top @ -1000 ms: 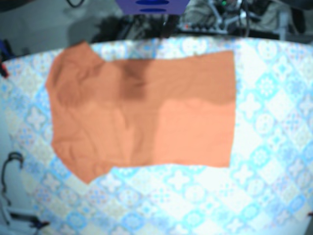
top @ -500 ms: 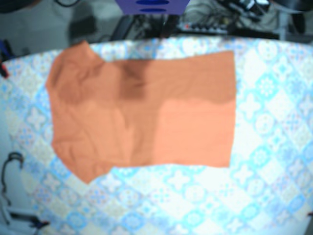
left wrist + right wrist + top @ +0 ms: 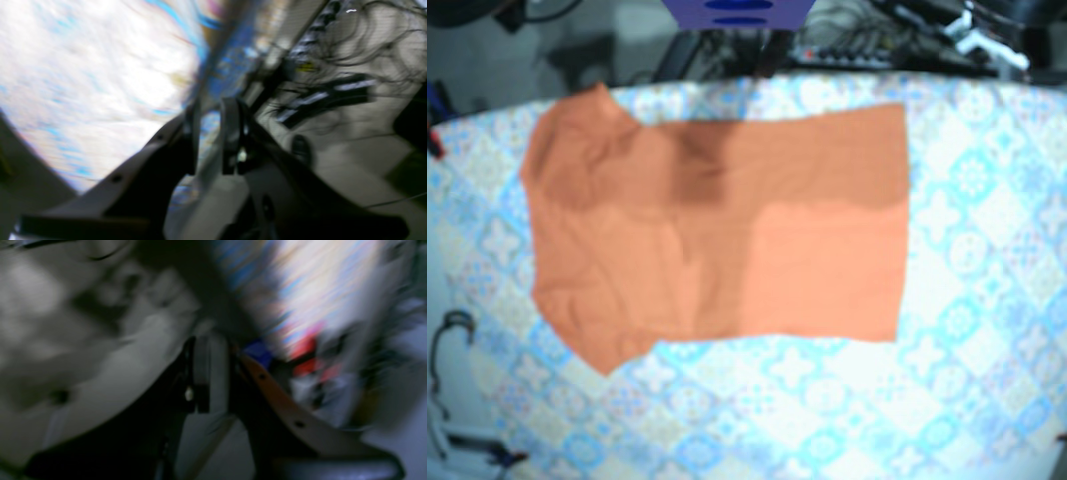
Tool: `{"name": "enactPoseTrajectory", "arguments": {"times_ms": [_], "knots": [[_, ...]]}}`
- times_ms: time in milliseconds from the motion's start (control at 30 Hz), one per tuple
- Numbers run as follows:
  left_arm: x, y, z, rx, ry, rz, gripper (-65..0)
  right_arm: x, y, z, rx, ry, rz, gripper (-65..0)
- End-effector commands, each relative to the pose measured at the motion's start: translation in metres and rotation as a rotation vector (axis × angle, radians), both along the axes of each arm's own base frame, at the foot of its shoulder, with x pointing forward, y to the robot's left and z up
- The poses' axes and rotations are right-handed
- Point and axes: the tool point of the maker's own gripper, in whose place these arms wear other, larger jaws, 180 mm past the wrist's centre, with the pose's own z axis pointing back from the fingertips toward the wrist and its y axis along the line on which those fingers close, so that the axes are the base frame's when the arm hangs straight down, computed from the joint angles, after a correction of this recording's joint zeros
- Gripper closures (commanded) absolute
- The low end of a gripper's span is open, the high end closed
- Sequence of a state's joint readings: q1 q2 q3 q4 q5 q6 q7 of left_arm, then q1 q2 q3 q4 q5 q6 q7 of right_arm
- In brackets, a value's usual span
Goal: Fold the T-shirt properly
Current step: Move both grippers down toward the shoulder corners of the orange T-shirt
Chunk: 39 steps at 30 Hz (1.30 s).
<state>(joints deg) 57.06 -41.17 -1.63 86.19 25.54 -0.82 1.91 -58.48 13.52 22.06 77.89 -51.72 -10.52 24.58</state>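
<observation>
Patterned tabletop (image 3: 987, 330), orange T-shirt (image 3: 717, 220) spread flat across its middle.
Looks soft and light, likely to slump; best pinched at hem corners or sleeves. Left gripper (image 3: 210, 133) at the tabletop's edge, narrowly parted, empty; right gripper (image 3: 213, 373) blurred, nearly shut.

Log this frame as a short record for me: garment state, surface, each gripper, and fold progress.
garment: orange T-shirt, spread flat, sleeves toward the base view's left, hem toward its right
surface: table covered with a blue patterned cloth
left gripper: narrow gap between the jaws, nothing held, no shirt in its view
right gripper: view motion-blurred, jaws nearly shut
arms over shirt: none in the base view
fold progress: no fold made yet
</observation>
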Motion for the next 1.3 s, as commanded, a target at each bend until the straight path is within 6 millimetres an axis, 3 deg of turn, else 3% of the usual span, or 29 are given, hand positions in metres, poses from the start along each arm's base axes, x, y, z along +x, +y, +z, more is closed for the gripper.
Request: {"name": "enactPoseTrajectory", "arguments": {"times_ms": [0,200,400,533,667,800,967,1100,1267], "knots": [[0.006,0.004,0.01,0.029,-0.023,-0.036,-9.7,-0.001,-0.007,0.012,-0.037,-0.001,0.03,-7.1],[0.04,-0.022,0.036,0.08,-0.14,-0.152,-9.7,0.047,0.006,0.039,-0.109,-0.084,0.215,-7.1],[0.051,-0.044,0.047,0.156,-0.2,-0.2,-9.7,0.079,0.024,0.051,-0.099,-0.135,0.346,-7.3],[0.063,-0.059,0.057,0.186,-0.251,-0.264,-9.7,0.101,0.026,0.054,-0.123,-0.182,0.374,-15.8],[0.09,-0.074,0.058,0.169,-0.311,-0.303,-9.8,0.107,0.027,0.049,-0.168,-0.163,0.403,-27.8],[0.102,-0.08,0.058,0.159,-0.314,-0.338,-12.7,0.101,0.043,0.034,-0.13,-0.115,0.398,-33.8],[0.113,-0.094,0.056,0.134,-0.333,-0.363,-21.5,0.096,0.063,0.022,-0.098,-0.091,0.404,-34.7],[0.118,-0.102,0.055,0.119,-0.345,-0.372,-22.4,0.099,0.077,0.018,-0.068,-0.099,0.424,-34.7],[0.111,-0.096,0.049,0.159,-0.309,-0.33,-22.6,0.108,0.093,0.013,-0.035,-0.117,0.445,-34.9]]}}
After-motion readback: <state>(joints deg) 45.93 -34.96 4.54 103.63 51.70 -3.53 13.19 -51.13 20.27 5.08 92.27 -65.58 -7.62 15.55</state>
